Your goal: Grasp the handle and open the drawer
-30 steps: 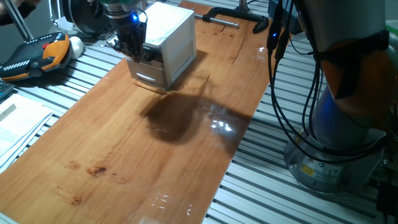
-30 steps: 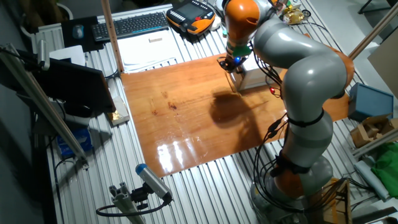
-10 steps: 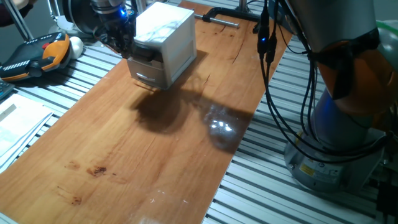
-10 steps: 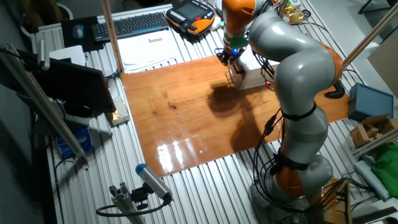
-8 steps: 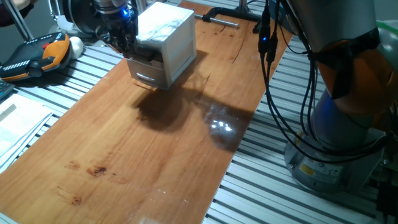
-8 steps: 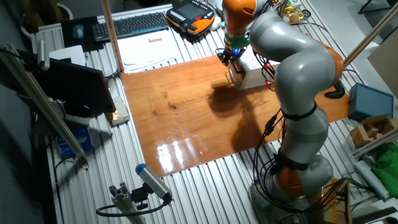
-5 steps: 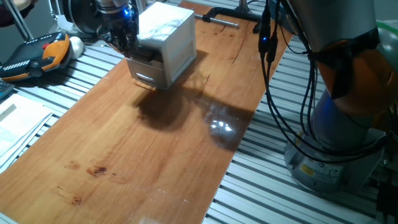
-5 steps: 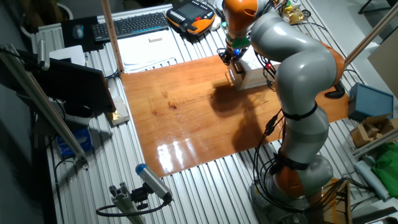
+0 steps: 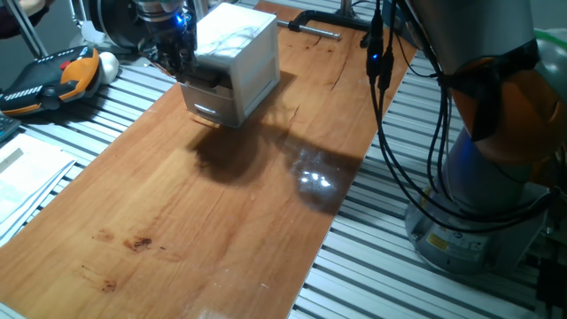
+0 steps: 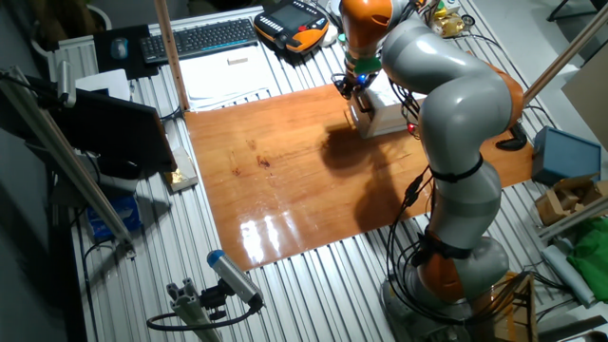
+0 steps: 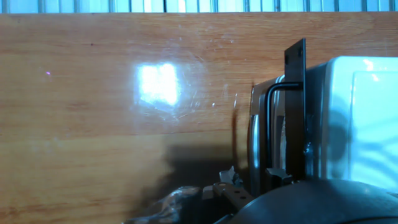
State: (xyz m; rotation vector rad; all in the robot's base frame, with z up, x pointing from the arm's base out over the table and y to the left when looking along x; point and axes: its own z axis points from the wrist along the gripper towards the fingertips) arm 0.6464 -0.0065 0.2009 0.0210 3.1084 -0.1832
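Glossy wood covers the counter point(image 9: 221, 221), and near its far end sits a small white cabinet point(image 9: 237, 49). At the cabinet's front face, the upper drawer point(image 9: 205, 80) with its dark front edge looks at most barely ajar. Its dark handle point(image 11: 272, 124) shows as a thin bar in the hand view. Right against that front hangs the hand point(image 9: 174, 55), blue light glowing, fingers by the handle; whether they clamp it I cannot tell.

A glossy wooden counter point(image 9: 204, 221) lies on ribbed metal rails, with an orange-and-black pendant point(image 9: 49, 78), a keyboard point(image 10: 199, 38), papers point(image 10: 223, 74) and a black clamp point(image 9: 332, 24) around it.
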